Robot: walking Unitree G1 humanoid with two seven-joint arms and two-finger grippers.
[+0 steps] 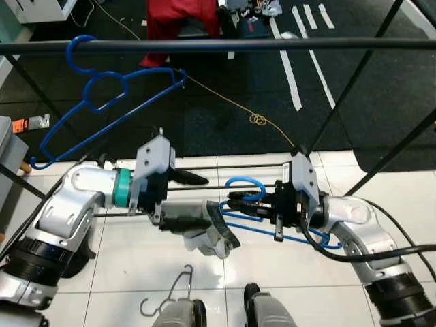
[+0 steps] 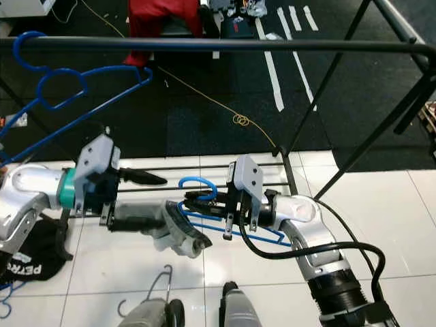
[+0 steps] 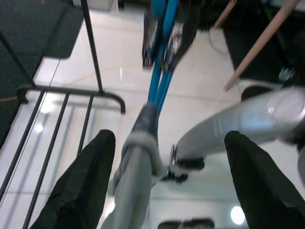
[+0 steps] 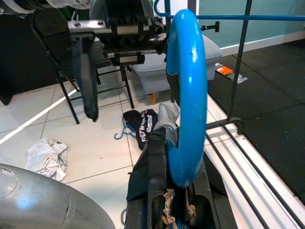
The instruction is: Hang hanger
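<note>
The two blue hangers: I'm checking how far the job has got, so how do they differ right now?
The hanger on the rail hangs by its hook from the black rail, tilted; the held hanger sits low, below the rail, gripped in the right claw. The hung one is bare; the held one carries a grey garment by the open left claw. Both are blue plastic.

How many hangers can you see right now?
3. One blue hanger hangs on the top rail. A second blue hanger is gripped in the right hand. A grey wire hanger lies on the floor by the robot's feet. Others may be hidden.
</note>
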